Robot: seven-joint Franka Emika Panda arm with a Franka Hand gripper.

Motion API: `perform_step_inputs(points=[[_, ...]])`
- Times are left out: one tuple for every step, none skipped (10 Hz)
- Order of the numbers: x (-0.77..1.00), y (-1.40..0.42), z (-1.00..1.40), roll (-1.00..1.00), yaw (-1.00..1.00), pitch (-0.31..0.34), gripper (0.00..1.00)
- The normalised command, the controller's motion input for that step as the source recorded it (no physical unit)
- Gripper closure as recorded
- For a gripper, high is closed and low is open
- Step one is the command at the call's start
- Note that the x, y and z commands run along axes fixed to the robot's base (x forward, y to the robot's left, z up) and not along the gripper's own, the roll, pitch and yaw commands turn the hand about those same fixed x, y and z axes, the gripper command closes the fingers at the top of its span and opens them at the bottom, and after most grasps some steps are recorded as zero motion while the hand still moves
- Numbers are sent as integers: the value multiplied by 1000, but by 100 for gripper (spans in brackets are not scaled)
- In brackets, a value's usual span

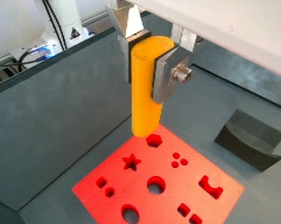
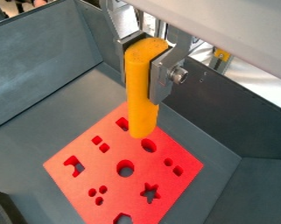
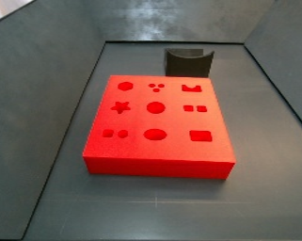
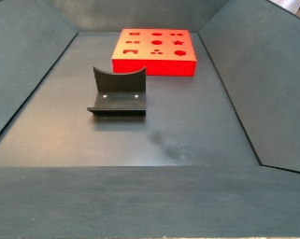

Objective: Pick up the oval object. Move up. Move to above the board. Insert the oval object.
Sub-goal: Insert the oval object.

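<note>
My gripper [image 1: 149,66] is shut on the oval object [image 1: 146,96], a smooth orange-yellow peg hanging upright between the silver fingers; both wrist views show this [image 2: 145,70], with the peg [image 2: 142,101] gripped near its upper end. The board [image 1: 186,173], a bright red block with a grid of shaped holes, lies on the floor well below. The peg's lower end hangs over the middle part of the board [image 2: 136,179]. Both side views show the board [image 3: 160,165] [image 4: 152,63] with all holes empty; gripper and peg are out of their view.
The dark fixture [image 1: 250,138] stands on the grey floor close beside the board, as both side views show [image 3: 187,62] [image 4: 119,93]. Sloping grey walls enclose the floor on all sides.
</note>
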Motion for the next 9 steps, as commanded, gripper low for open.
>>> perform_step_inputs(points=[[0,0,-697,-19,-26,-274,100],[17,0,-851,26,0,-194,100],[46,0,-857,31,0,-184,100],[297,0,-857,19,-71,-149,100],[369,0,-863,27,-103,-133,100],[389,54,-877,60,-14,-111,100],[414,69,-803,104,0,-116,100],[411,83,-694,171,0,-123,100],[420,57,-640,203,0,-127,100]])
